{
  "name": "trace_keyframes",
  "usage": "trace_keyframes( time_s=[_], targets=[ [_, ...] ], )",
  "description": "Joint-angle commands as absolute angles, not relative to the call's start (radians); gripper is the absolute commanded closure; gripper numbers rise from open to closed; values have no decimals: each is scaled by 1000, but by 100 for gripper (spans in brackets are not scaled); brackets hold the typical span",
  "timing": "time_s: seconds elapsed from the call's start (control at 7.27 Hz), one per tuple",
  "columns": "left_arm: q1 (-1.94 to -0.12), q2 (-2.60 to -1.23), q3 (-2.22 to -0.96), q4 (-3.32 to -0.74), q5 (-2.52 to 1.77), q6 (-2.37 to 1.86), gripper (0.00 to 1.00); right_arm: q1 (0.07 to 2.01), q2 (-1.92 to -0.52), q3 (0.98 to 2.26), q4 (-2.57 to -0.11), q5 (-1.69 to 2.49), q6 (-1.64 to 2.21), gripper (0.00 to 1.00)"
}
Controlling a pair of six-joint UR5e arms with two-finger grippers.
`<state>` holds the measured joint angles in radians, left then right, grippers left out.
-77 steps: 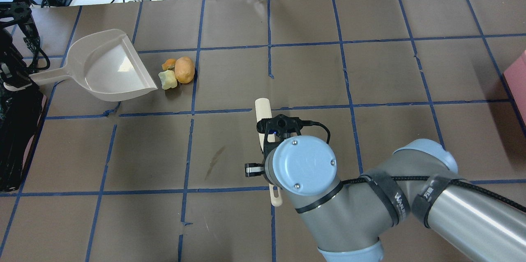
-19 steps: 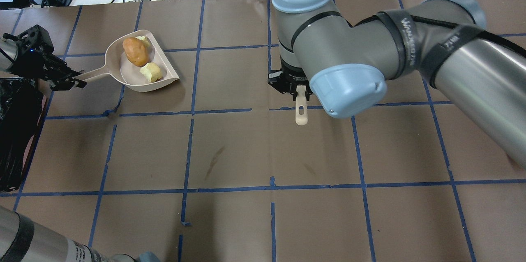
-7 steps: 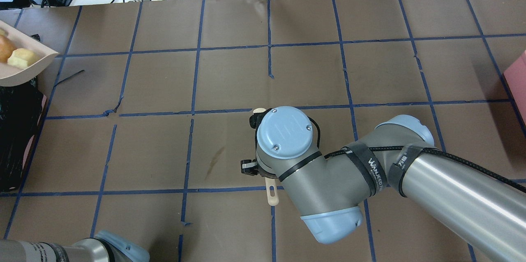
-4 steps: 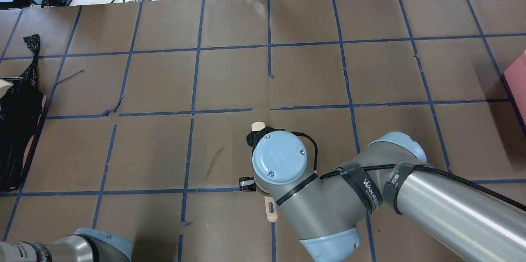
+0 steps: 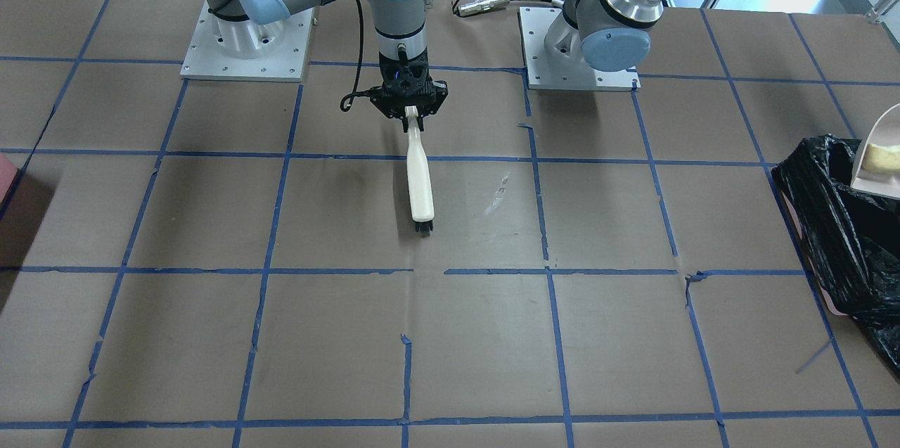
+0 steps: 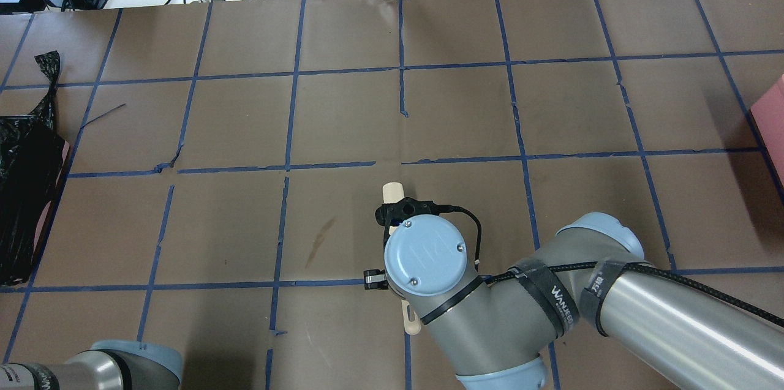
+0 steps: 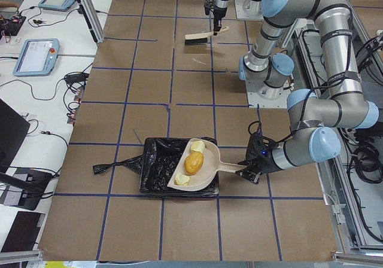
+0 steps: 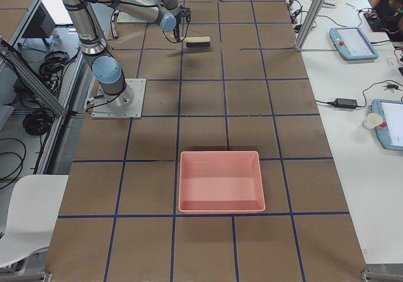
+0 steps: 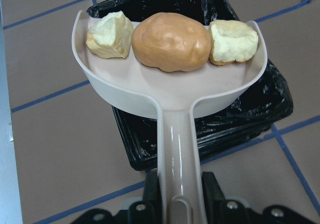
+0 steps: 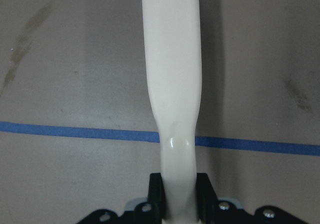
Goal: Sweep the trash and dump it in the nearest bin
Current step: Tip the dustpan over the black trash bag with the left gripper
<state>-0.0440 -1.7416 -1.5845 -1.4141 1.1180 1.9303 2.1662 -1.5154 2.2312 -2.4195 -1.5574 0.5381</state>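
Note:
The trash is a brown-orange potato-like lump (image 9: 171,41) between two pale yellow chunks (image 9: 109,35) (image 9: 233,41). All three lie in a beige dustpan (image 9: 165,91). My left gripper (image 9: 180,199) is shut on the dustpan's handle and holds the pan over the black-bagged bin (image 7: 157,166). The pan and lump (image 7: 194,162) show above the bin in the exterior left view. My right gripper (image 10: 177,194) is shut on the handle of a cream brush (image 5: 420,181). The brush's bristle end is low over the table's middle.
A pink tray (image 8: 220,181) sits at the table's end on my right, its edge showing in the overhead view (image 6: 773,114). The two arm bases (image 5: 246,40) stand at the table's robot side. The bagged bin stands near the table's left end.
The dustpan with the scraps has moved left out of the overhead view, to above the bin. My right arm has drawn the brush back toward my base.

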Motion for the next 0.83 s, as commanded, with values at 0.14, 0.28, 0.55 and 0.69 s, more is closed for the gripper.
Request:
trace_keyframes(
  time_s=[0.14, 0.28, 0.55, 0.69],
  targets=[
    [-132, -1753, -1565, -1326, 1259, 1924, 100, 2149, -1558, 2235, -2418, -1575, 563, 89],
    [-135, -1753, -1569, -1322, 1261, 1922, 100, 2149, -1563, 2238, -2407, -1574, 563, 89],
    [-152, -1752, -1559, -1283, 1294, 1924, 100, 2151, -1559, 2259, -2414, -1572, 558, 89],
    [-193, -1752, -1559, -1234, 1389, 1911, 100, 2148, -1559, 2275, -2421, -1571, 557, 89]
  ],
)
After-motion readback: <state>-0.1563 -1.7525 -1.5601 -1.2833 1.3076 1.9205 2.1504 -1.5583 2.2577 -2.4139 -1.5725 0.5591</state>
